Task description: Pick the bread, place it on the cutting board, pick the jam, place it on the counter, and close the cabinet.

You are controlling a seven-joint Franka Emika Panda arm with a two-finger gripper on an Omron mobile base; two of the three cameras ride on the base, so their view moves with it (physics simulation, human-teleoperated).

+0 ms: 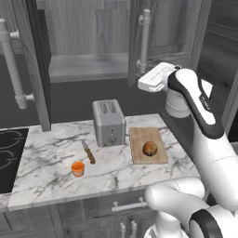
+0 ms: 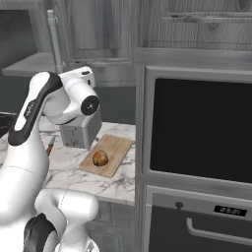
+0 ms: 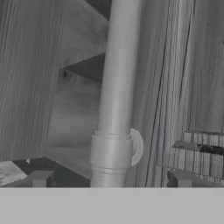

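Gripper (image 3: pixel 109 180) spread wide, straddling the cabinet (image 1: pixel 160 28) door's silver handle (image 3: pixel 116 87); we judge it rigid, smooth, best pushed near its lower mount.

We see the arm (image 1: pixel 204 121) raised high, elbow bent, wrist turned level. The gripper (image 3: pixel 109 180) has its jaws spread wide, fingertips (image 3: pixel 40 178) well apart, nothing clamped.

Arm (image 1: pixel 204 139): glossy white rounded shells, dark grey/black bands at joints, small markings on black band behind wrist. Wrist link (image 2: pixel 81 106) fat white cylinder w/ dark round cap on side. Finger tips (image 3: pixel 40 178) small, dark, blocky.
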